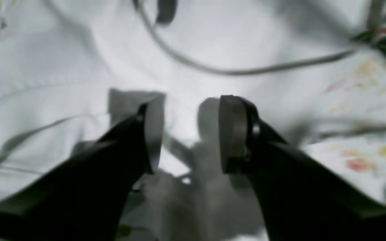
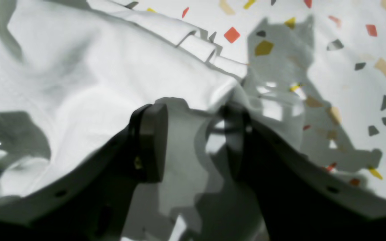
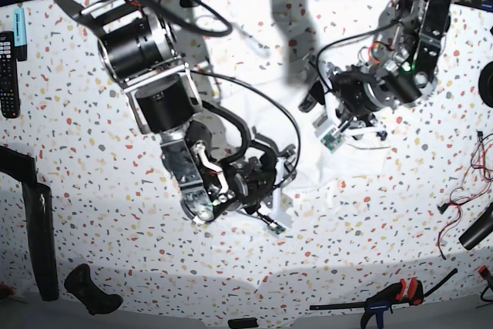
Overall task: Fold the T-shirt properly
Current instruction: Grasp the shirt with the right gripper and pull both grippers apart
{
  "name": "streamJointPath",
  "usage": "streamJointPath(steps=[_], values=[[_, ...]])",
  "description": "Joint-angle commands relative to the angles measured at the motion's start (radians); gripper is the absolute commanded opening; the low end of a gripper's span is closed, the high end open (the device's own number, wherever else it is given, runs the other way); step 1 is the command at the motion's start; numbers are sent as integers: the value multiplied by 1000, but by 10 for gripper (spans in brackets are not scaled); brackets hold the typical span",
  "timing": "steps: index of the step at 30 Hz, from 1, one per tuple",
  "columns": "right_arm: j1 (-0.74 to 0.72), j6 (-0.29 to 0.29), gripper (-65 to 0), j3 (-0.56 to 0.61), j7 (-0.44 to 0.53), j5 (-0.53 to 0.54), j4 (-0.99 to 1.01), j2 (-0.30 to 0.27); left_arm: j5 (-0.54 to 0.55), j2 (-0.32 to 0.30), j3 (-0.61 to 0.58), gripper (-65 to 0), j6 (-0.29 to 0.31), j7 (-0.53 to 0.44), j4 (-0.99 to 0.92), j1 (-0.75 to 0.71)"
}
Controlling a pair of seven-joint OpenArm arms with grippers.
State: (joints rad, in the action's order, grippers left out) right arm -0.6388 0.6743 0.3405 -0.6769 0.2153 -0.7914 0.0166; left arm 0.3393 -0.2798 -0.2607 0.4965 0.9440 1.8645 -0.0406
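The white T-shirt (image 3: 266, 109) lies crumpled in the middle of the speckled table (image 3: 100, 190). In the left wrist view the T-shirt (image 1: 62, 83) fills most of the picture. My left gripper (image 1: 191, 134) hovers open over it, with its shadow on the cloth and nothing between the pads. In the right wrist view my right gripper (image 2: 193, 140) is open at the T-shirt's (image 2: 95, 67) folded edge; shadowed cloth shows in the gap between the fingers and the right finger (image 2: 235, 140) is at the hem. From the base, the left gripper (image 3: 314, 102) is at the shirt's right side and the right gripper (image 3: 279, 169) at its lower edge.
A grey cable (image 1: 230, 71) hangs over the cloth in the left wrist view. A remote (image 3: 6, 63) lies at the table's far left and black pieces (image 3: 38, 236) at the lower left. A clamp (image 3: 393, 298) and loose wires (image 3: 462, 190) are at the lower right.
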Motion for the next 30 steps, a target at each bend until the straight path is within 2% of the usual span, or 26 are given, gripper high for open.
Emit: streamJointPath(steps=[1, 5, 9, 11, 13, 15, 17, 21, 25, 28, 30], values=[[-25, -2, -371, -2, -10, 0, -10, 2, 38, -1, 5, -390, 1, 0, 53, 7], [-25, -2, -371, -2, -62, 1, -10, 1, 137, -1, 5, -390, -2, 88, 155, -4], [-25, -2, -371, -2, -67, 1, -10, -5, 166, 0, 5, -390, -44, 61, 178, -64], [-25, -2, -371, -3, -67, 1, -10, -7, 139, -1, 5, -390, -43, -4, 177, -104], [-25, -2, -371, -2, -69, 1, -10, -9, 66, -1, 5, -390, -43, -65, 177, -139], [-25, -2, -371, -3, -76, 1, -10, -12, -6, 0, 5, -390, -45, -78, 177, -160], [-25, -2, -371, -3, -86, 1, -10, -14, -30, -1, 5, -399, -46, -78, 169, -174], [-25, -2, -371, -2, -122, 0, -10, -15, -25, 0, 5, -463, -52, -78, 110, -180], [-25, -2, -371, -2, -176, 2, -11, -22, -27, 0, 5, -485, -52, -82, 15, -177], [-25, -1, -371, -2, -178, 38, -11, -46, -53, 0, 5, -631, -52, -94, -43, -175], [-25, 0, -371, -2, -187, 72, -13, -71, -94, -1, 5, -650, -52, -108, -65, -175]])
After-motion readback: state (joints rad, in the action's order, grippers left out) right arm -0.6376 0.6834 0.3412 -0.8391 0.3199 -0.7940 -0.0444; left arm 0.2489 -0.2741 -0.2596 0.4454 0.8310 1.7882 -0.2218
